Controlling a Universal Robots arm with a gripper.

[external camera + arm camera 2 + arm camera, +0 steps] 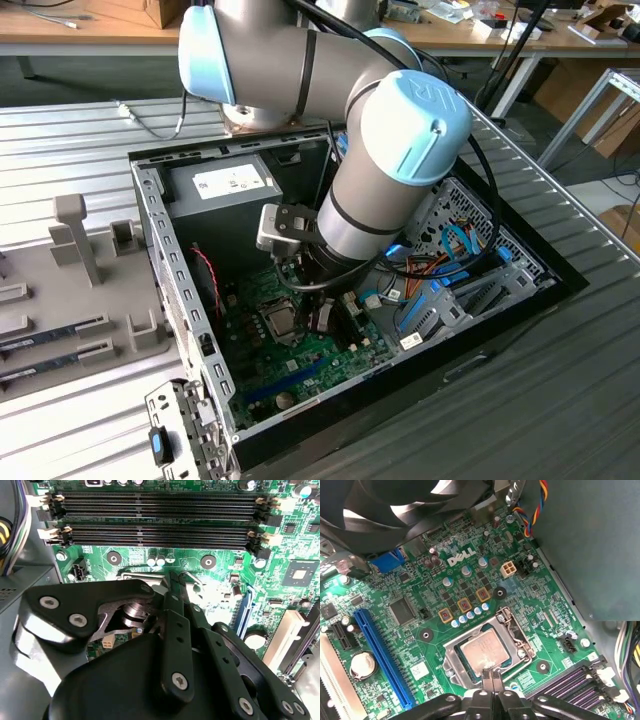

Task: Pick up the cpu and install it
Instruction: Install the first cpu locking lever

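The cpu (484,650), a small square chip with a silvery top, lies flat in its socket on the green circuit board (410,630), with the metal socket frame (522,640) around it. In the first wrist view my gripper (491,674) is shut, its two thin fingertips pressed together at the chip's edge with nothing between them. The second wrist view has the gripper (172,587) from behind, fingertips together just above the socket's wire lever (192,578). From the exterior view, the arm reaches down into the open computer case (150,230), gripper (318,318) just beside the cpu (279,320).
A black fan (395,505) hangs close over the board. A long blue slot (382,655), a coin battery (362,665) and black memory slots (160,500) surround the socket. The grey power-supply box (225,185) and bundled cables (450,250) crowd the case. Memory sticks (50,340) lie outside it.
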